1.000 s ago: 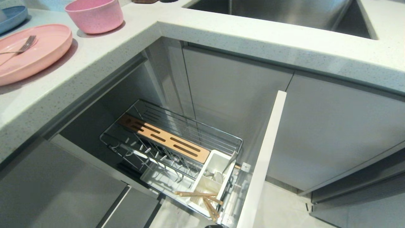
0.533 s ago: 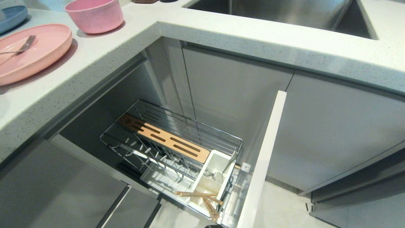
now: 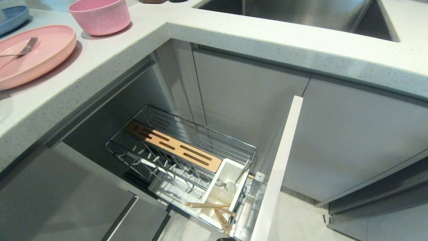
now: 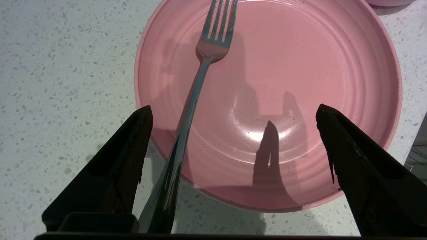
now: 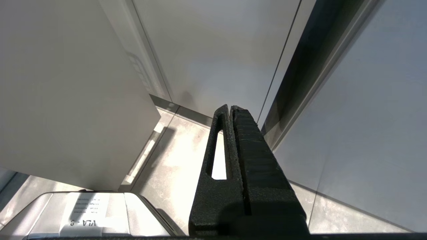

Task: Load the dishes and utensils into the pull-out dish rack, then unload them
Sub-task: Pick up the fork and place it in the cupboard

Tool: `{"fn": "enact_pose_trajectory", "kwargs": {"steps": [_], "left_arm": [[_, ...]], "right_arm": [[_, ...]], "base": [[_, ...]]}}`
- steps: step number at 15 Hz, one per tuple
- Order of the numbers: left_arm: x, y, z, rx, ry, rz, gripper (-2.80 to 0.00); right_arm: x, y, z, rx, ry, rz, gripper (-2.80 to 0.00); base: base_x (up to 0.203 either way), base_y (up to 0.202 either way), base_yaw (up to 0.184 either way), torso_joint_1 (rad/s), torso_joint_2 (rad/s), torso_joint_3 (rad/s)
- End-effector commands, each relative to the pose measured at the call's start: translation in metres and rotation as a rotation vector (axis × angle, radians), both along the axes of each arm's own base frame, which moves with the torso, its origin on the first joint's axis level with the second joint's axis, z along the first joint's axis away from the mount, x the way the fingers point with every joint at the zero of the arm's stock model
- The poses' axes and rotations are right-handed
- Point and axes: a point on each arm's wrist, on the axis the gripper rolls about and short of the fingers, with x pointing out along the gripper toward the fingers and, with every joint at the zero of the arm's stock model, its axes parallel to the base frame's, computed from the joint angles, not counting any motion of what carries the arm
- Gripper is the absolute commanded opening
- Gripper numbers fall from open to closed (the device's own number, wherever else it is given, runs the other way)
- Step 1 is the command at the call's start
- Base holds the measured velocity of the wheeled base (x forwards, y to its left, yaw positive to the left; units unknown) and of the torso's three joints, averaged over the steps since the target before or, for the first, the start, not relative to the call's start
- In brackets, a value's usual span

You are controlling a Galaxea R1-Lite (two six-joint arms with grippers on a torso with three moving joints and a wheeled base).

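The pink plate (image 3: 40, 55) lies on the counter at the far left, with the silver fork (image 3: 25, 49) resting on it. Behind it stands the pink bowl (image 3: 99, 16). In the left wrist view my left gripper (image 4: 234, 110) hovers open over the near rim of the plate (image 4: 300, 83). The fork (image 4: 200, 76) has its handle running out over the rim between the fingers, close beside one finger (image 4: 123, 160). The pull-out dish rack (image 3: 230, 142) stands out of the low cabinet, and the chopsticks (image 3: 214, 209) lie across its white caddy (image 3: 230, 172). My right gripper (image 5: 230, 108) is shut and parked low by the cabinet fronts.
A blue plate (image 3: 13, 18) sits at the counter's far left corner. The steel sink (image 3: 294, 13) lies at the back. The white pull-out door panel (image 3: 281, 160) stands to the right of the rack. A wooden slotted board (image 3: 174, 146) spans the rack.
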Motion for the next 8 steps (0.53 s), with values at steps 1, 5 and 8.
{"fn": "enact_pose_trajectory", "kwargs": {"steps": [1, 5, 8], "left_arm": [[0.0012, 0.0006, -0.0021, -0.007, 0.012, -0.002, 0.00], [0.0037, 0.0013, -0.0064, -0.026, 0.029, -0.014, 0.00], [0.0057, 0.0009, -0.0089, -0.044, 0.036, -0.043, 0.00]], "right_arm": [[0.0001, 0.0000, -0.0005, 0.001, 0.002, 0.001, -2.80], [0.0001, 0.0000, -0.0004, 0.000, 0.001, 0.000, -2.80], [0.0001, 0.0000, -0.0004, 0.000, 0.002, 0.000, -2.80]], "base": [[0.000, 0.000, 0.000, 0.000, 0.00, 0.000], [0.000, 0.000, 0.000, 0.000, 0.00, 0.000], [0.000, 0.000, 0.000, 0.000, 0.00, 0.000]]}}
